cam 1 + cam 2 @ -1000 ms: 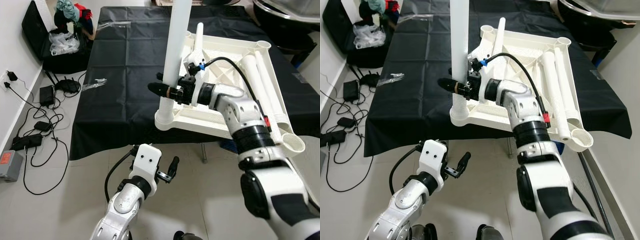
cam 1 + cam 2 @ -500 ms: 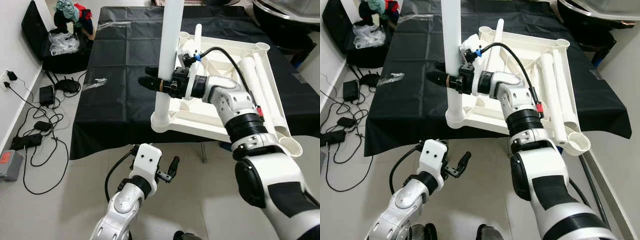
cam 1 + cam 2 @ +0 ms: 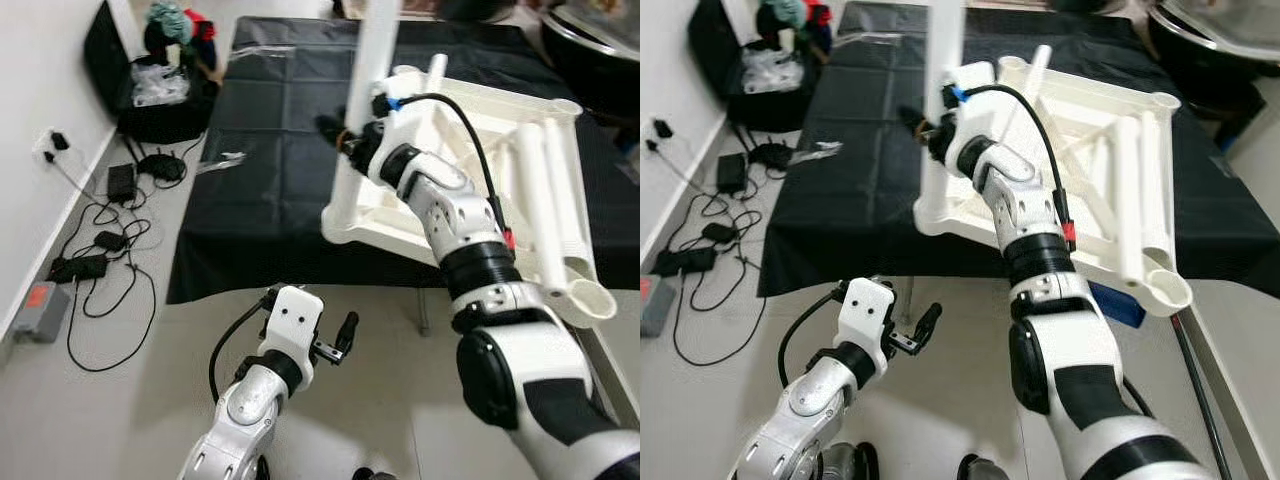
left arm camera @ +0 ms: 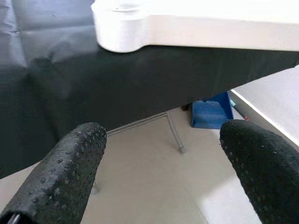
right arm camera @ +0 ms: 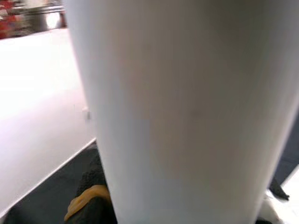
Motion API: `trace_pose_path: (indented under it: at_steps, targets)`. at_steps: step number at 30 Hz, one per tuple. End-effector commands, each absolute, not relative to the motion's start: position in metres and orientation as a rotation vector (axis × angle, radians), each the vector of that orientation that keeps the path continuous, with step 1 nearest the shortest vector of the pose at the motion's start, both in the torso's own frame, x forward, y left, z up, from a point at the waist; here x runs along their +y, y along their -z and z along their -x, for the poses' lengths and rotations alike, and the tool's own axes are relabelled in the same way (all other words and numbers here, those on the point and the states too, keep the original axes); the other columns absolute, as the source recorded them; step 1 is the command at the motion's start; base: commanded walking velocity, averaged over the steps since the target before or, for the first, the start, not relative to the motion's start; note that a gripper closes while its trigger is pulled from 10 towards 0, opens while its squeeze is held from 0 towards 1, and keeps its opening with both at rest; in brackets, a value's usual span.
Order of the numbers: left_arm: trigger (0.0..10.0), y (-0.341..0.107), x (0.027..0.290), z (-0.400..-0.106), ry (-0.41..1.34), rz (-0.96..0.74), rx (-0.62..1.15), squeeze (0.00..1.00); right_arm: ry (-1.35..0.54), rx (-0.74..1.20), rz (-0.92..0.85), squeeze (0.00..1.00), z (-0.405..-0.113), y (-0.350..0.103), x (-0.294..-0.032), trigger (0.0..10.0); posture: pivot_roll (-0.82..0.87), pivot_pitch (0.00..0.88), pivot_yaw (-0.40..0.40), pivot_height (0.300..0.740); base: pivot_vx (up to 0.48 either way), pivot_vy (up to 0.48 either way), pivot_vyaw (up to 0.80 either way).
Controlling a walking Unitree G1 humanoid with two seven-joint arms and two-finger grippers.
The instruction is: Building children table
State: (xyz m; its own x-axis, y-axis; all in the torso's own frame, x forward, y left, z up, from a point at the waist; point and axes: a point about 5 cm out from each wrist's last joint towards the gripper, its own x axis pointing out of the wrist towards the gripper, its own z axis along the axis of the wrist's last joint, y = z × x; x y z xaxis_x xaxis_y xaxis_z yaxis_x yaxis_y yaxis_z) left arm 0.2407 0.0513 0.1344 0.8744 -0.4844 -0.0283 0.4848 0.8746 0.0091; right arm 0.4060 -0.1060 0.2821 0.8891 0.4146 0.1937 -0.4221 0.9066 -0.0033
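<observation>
Now right pincer (image 3: 345, 135) seemingly still clamping upright table leg (image 3: 372, 60), tabletop (image 3: 470, 160) shifted, left pincer (image 4: 159, 154) spread.

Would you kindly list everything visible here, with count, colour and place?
Tabletop: one, white plastic, upside down on the black cloth.
Upright leg: one, white, standing in the tabletop's near-left corner socket.
Loose legs: two, white, lying along the tabletop's right side.
Slim tube: one, white, leaning at the tabletop's far side.
Black cloth: one, covering the work table.
Cables and adapters: several, black, on the floor at left.
Bag with clothes: one, black, far left.
Blue box: one, under the table.
Right hand: black fingers, closed on the upright leg.
Left hand: black fingers, open, low over the floor.
</observation>
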Motion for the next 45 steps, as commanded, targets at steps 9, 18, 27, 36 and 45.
trace_pose_path:
  at_steps: [9,18,27,36,45]
  targets:
    - [10.0,-0.131,0.053,-0.240,0.508,-0.039,0.043,0.00,0.147,-0.217,-0.188,0.00,-0.378,-0.263,-0.115,0.0,0.13,0.191,-0.055,0.740,0.000,0.000,0.00]
    - [10.0,-0.132,0.054,-0.241,0.502,-0.033,0.044,0.00,0.078,-0.166,-0.199,1.00,-0.378,-0.264,-0.090,10.0,0.13,0.200,-0.059,0.740,0.000,0.000,0.00]
    - [10.0,-0.133,0.053,-0.242,0.502,-0.030,0.045,0.00,-0.057,-0.183,-0.142,0.00,-0.385,-0.273,-0.101,10.0,0.13,0.205,-0.056,0.740,0.000,0.000,0.00]
    - [10.0,-0.133,0.053,-0.242,0.501,-0.028,0.047,0.00,-0.657,-0.090,0.010,0.00,-0.385,-0.277,-0.106,10.0,0.13,0.200,-0.057,0.740,0.000,0.000,0.00]
    - [10.0,-0.131,0.053,-0.240,0.502,-0.033,0.049,0.00,-0.961,-0.135,0.046,0.00,-0.384,-0.297,-0.121,10.0,0.14,0.191,-0.058,0.740,0.000,0.000,0.00]
